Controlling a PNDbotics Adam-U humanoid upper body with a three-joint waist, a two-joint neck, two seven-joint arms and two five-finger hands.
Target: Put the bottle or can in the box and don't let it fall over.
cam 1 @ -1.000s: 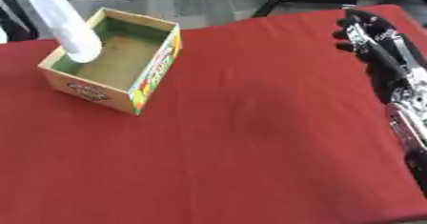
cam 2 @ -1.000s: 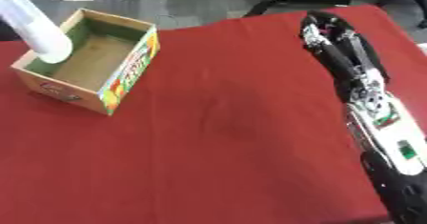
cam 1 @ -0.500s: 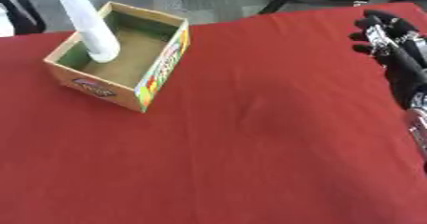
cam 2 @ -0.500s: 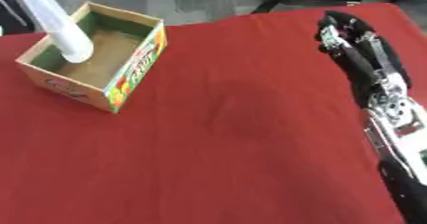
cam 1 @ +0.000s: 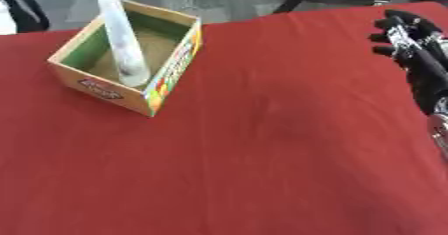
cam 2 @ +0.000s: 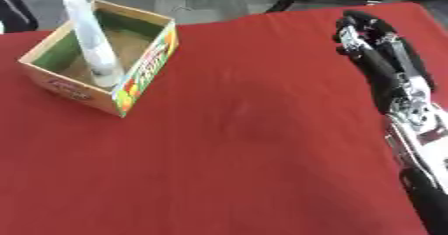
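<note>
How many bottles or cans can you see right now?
1: a pale bottle standing in the box at the table's far left, near the box's front wall. Nothing else like it shows on the red cloth.

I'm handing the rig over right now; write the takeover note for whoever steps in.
Right hand: out over the red table at its right side, fingers curled, holding nothing.
Left hand: not in view.
Bottle: pale, standing in the cardboard box at far left, leaning a little, its base on the box floor.
Done: bottle is in the box and upright.
Left: nothing obvious; just confirm it stays standing.
</note>
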